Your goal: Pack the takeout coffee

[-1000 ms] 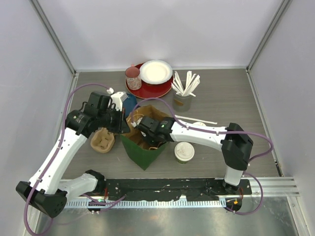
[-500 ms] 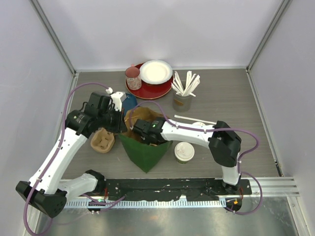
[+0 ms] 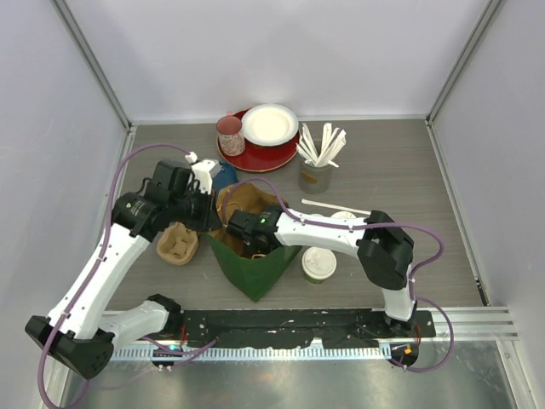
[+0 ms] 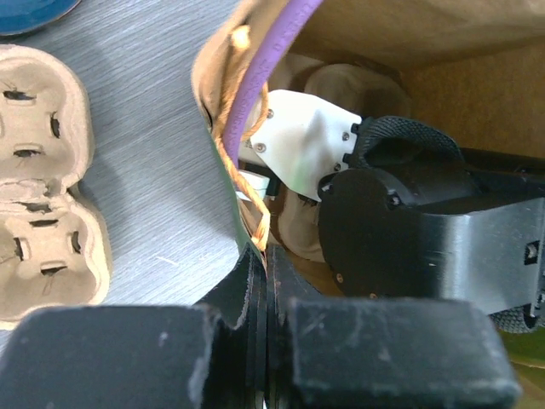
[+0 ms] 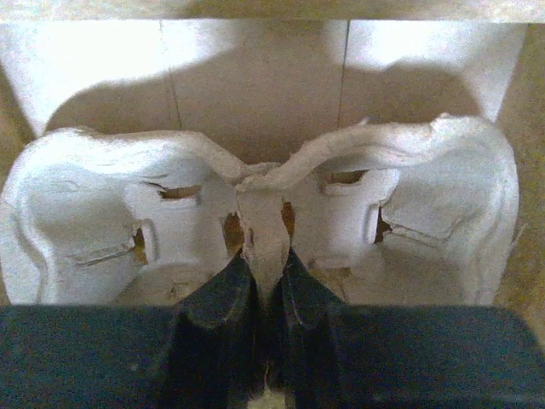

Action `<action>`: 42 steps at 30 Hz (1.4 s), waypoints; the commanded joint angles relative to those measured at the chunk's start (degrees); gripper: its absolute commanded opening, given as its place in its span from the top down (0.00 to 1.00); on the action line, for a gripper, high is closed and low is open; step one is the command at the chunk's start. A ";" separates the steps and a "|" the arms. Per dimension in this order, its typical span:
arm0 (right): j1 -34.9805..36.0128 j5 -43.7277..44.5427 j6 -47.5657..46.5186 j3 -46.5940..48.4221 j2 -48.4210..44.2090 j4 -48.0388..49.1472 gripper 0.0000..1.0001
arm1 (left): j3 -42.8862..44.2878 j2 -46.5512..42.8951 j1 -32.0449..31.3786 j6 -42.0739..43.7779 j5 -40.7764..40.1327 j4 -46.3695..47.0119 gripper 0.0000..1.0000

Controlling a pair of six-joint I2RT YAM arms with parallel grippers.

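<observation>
Green paper bag stood open mid-table, brown inside. R arm stretched across from the right w/ R gripper down in the bag mouth, fingertips hidden. L gripper sat at the bag's left rim; grip not readable from above. Pulp cup carrier lay on table just left of bag. Lidded cup stood just right of bag. 2nd white lid showed partly behind R arm. At back: red plate w/ white plate and pink cup on it; stirrer holder beside it, loose stirrer nr that.
</observation>
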 commanded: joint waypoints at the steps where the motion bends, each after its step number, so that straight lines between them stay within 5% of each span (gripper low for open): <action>1: 0.31 0.92 0.89 1.19 2.33 0.45 0.76 | 4.42 -2.33 -2.41 1.82 4.73 6.60 1.00; 3: 0.31 1.89 1.15 2.51 2.33 1.16 0.62 | 4.51 -2.33 -3.02 2.52 4.29 5.55 1.00; 11: 1.10 2.94 1.33 3.83 -2.76 4.40 0.38 | 0.38 -3.47 -3.11 4.46 1.47 4.49 1.00; 15: 1.63 3.38 0.98 2.61 -5.75 6.60 0.12 | 1.00 -2.86 -3.11 6.30 0.94 3.79 1.00; 42: 3.21 8.74 -1.04 1.81 -18.14 14.17 0.10 | 1.18 -1.36 -3.11 5.25 2.97 2.64 1.00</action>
